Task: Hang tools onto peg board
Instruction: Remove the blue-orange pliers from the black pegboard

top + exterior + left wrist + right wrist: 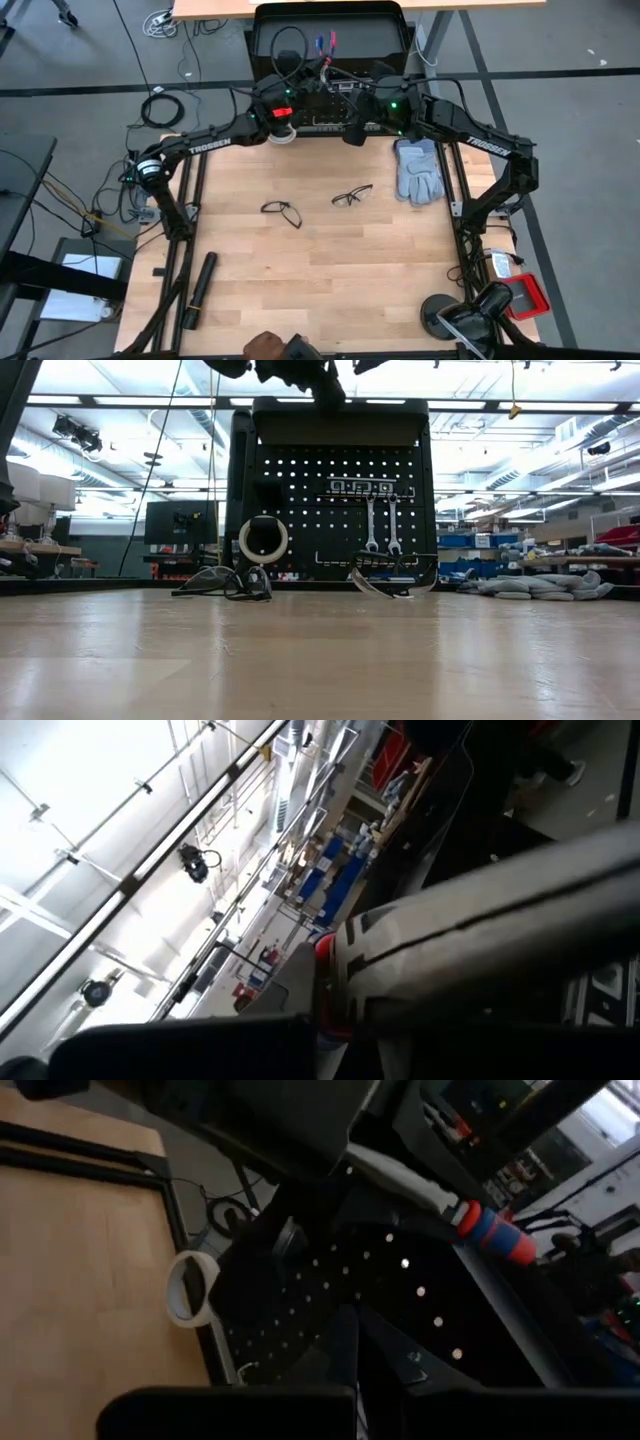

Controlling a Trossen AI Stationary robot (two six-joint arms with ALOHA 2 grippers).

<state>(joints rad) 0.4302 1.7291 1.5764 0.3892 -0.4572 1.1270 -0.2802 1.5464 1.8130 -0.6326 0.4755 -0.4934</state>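
While the tape ring (263, 540) and two wrenches (381, 525) hang on the peg board (330, 490), I judge two glasses (282, 211) on the table (330, 290) remain; the right gripper (354, 134) is closed empty, left gripper (300, 72) unclear.

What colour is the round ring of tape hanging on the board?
White; the tape ring shows best in the low view.

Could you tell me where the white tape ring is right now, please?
The white tape ring hangs on the peg board's lower left in the low view, above the left glasses.
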